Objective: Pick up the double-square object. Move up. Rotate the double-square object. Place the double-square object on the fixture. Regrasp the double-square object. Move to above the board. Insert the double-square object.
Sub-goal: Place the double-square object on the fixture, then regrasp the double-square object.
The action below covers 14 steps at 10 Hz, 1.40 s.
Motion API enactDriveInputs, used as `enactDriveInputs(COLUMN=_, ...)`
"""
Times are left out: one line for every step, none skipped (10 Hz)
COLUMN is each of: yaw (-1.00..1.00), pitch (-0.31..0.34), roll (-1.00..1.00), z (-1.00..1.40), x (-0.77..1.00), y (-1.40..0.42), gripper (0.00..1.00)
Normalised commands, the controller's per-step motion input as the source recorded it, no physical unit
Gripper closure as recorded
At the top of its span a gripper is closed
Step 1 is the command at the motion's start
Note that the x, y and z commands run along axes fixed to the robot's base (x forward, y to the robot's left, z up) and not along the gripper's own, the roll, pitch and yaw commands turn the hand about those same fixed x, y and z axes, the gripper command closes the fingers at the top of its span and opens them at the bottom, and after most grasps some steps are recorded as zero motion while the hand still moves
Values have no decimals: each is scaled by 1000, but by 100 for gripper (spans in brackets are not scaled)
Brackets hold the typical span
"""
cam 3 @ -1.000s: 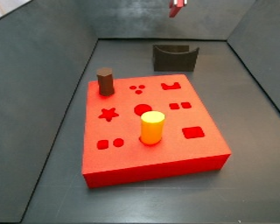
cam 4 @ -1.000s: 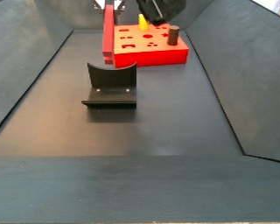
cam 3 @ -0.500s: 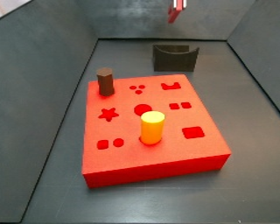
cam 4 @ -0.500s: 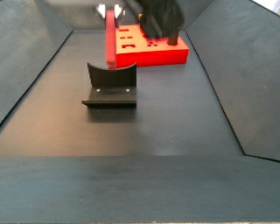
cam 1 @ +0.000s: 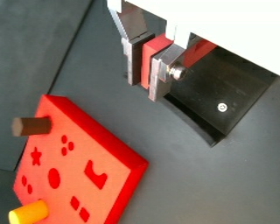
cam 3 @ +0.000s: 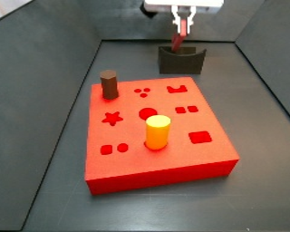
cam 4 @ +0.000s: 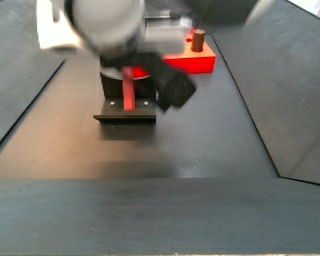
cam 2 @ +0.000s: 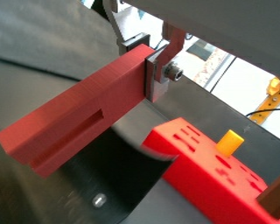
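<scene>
Up close, both wrist views show the gripper (cam 1: pixel 152 66) with its silver fingers (cam 2: pixel 171 59) clamped on the red double-square object (cam 2: pixel 84 114), jaws narrow around its end. A side view gives the layout: the gripper (cam 3: pixel 181 20) hangs above the dark fixture (cam 3: pixel 181 61) at the far end, the red piece (cam 3: pixel 179 39) hanging at a slant, its lower end reaching the fixture's notch; contact unclear. In that side view the board (cam 3: pixel 159 136) lies nearer the camera, well apart from the fixture, carrying a brown cylinder (cam 3: pixel 110 84) and a yellow cylinder (cam 3: pixel 156 132). Arm body blocks much of a side view; only the fixture (cam 4: pixel 127 108) base and a board (cam 4: pixel 192 63) corner show. Dark grey floor (cam 3: pixel 268 195), sloped dark walls, open floor around the board.
</scene>
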Motion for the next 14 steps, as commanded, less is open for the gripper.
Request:
enactDriveInputs(yaw=-194, pitch=12, roll=-169, z=-1000, x=177, y=128, gripper=100)
enactDriveInputs(yaw=-171, pitch=-26, roll=-99, z=-863, x=140, y=148, gripper=100)
enactDriveInputs(yaw=-171, pitch=-26, roll=-99, z=-863, x=140, y=148, gripper=100)
enactDriveInputs(yaw=-163, pitch=-45, roll=-83, z=-849, x=132, y=189, gripper=100)
enactDriveInputs(yaw=-163, pitch=-49, roll=-87, z=-830, x=137, y=193, gripper=100)
enactDriveInputs(yaw=-141, pitch=-47, roll=-87, z=-826, x=128, y=190, gripper=100)
enactDriveInputs(yaw=-113, pitch=-42, roll=-89, z=-829, x=108, y=185, gripper=100)
enactDriveInputs(yaw=-93, pitch=-40, roll=-90, z=-832, x=99, y=183, gripper=100)
enactDriveInputs(yaw=0, pitch=0, roll=0, z=0, x=0, y=0, gripper=0)
enactDriveInputs(yaw=5, pitch=57, roll=-57, z=1000, x=0, y=0, gripper=0)
enactDriveInputs(yaw=9, pitch=58, roll=-43, z=1000, x=-8, y=9, gripper=0)
enactDriveInputs(yaw=5, pitch=60, roll=-30, z=1000, x=-15, y=10, gripper=0)
enactDriveInputs(yaw=-7, pitch=60, roll=-3, z=1000, x=-24, y=10, gripper=0)
enactDriveInputs(yaw=-16, pitch=61, roll=11, z=1000, x=-32, y=14, gripper=0)
